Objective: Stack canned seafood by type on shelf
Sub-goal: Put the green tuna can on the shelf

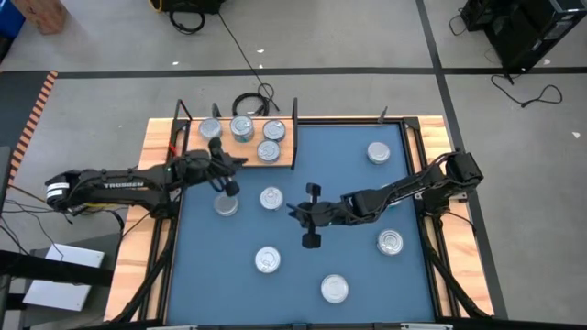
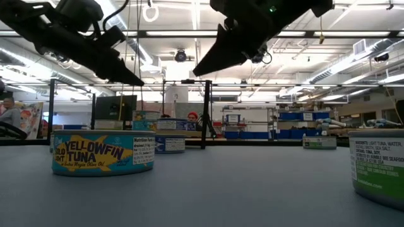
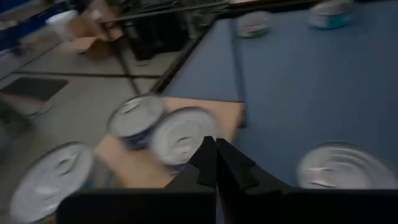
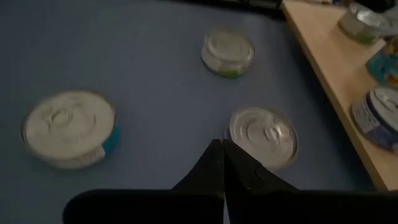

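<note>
both grippers empty, fingers pressed together. left gripper (image 1: pixel 229 163) hangs over the front edge of the shelf (image 1: pixel 284 158), above the mat. right gripper (image 1: pixel 295 213) hangs mid-mat, just beside the tin with a pull-tab (image 1: pixel 271 197).

the shelf is the wooden board at the far edge of the blue mat (image 1: pixel 312 275). four tins on it, in a loose cluster: one at its left end (image 1: pixel 210 128), a stack or tall tin (image 1: pixel 242 127), one (image 1: pixel 274 130) beside that and one (image 1: pixel 268 151) near the front edge. seven more tins well apart on the mat, including one below the left gripper (image 1: pixel 227 203). low view shows a yellowfin tuna tin (image 2: pixel 103 152) and a green-labelled tin (image 2: pixel 377 165) at the right edge, so at least two types in play.

risks as i judge them:
- from above all lids look the same silver. labels sit on the side walls, so i could easily stack the wrong type together.
- the tins are flat and low; a grasp that comes down off-centre may skid one across the mat or clip the lid.
- shelf tins crowd close; lowering another in could knock the front one off the edge.
- the two arms point toward each other over the mat's middle; reaching for neighbouring tins together risks a collision.
- black upright posts (image 1: pixel 295 117) narrow the approach.
</note>
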Controlling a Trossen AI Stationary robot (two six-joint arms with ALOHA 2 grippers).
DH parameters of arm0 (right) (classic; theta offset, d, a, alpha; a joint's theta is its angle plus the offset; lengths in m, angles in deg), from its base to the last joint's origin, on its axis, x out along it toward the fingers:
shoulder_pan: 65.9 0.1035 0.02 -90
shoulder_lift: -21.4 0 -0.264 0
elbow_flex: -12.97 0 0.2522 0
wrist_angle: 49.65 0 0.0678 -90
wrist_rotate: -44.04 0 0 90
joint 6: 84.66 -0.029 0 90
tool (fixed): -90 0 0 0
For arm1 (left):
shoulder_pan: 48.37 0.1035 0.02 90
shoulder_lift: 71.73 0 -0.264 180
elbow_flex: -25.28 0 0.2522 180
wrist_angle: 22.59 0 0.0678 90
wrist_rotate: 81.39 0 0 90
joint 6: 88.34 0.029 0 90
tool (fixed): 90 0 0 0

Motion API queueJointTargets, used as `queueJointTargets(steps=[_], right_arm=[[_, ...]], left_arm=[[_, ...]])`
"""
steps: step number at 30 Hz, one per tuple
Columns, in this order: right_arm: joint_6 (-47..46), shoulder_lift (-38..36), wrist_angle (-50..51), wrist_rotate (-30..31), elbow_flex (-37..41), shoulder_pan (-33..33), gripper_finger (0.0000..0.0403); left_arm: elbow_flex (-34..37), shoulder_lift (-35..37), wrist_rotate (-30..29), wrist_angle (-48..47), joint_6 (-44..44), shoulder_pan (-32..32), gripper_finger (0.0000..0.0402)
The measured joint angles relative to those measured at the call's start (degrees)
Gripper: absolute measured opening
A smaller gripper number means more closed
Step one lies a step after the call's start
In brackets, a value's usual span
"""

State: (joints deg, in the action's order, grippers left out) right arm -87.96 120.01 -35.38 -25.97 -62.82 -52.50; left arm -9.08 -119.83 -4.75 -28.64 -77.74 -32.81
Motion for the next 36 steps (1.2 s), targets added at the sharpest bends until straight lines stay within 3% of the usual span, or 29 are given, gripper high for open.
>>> queueJointTargets(steps=[8, 11, 15, 18, 23, 31, 36], right_arm=[[-5.65, 0.0, 17.51, -0.02, -3.59, 1.98, 0.0004], [-8.76, 0.0, 28.36, 0.46, -5.33, 2.87, 0.0004], [-15.81, 0.0, 43.09, 6.73, -5.82, 3.82, 0.0004], [-23.62, 0.0, 56.78, 8.12, -5.48, 2.23, 0.0005], [-29.08, -0.26, 69.22, 10.05, -3.44, -6.0, 0.0016], [-21.18, -0.28, 69.71, 10.07, -1.82, -24.6, 0.0055], [-15.65, -0.28, 67.67, 10.68, -1.82, -32.52, 0.0082]], left_arm=[[1.23, 0.0, 0.44, 2.14, -0.78, -7.44, 0.0004], [4.33, 0.0, 1.98, 7.17, -1.99, -9.37, 0.0004], [8.87, -0.02, 2.14, 15.0, -3.33, -11.1, 0.0004], [11.19, -0.02, 2.14, 19.54, -3.59, -12.18, 0.0004], [12.33, -0.02, 2.14, 21.44, -3.53, -13.48, 0.0004], [12.33, -0.02, 2.11, 21.27, -3.29, -14.41, 0.0004], [12.33, -0.02, 2.12, 21.18, -3.33, -14.67, 0.0004]])
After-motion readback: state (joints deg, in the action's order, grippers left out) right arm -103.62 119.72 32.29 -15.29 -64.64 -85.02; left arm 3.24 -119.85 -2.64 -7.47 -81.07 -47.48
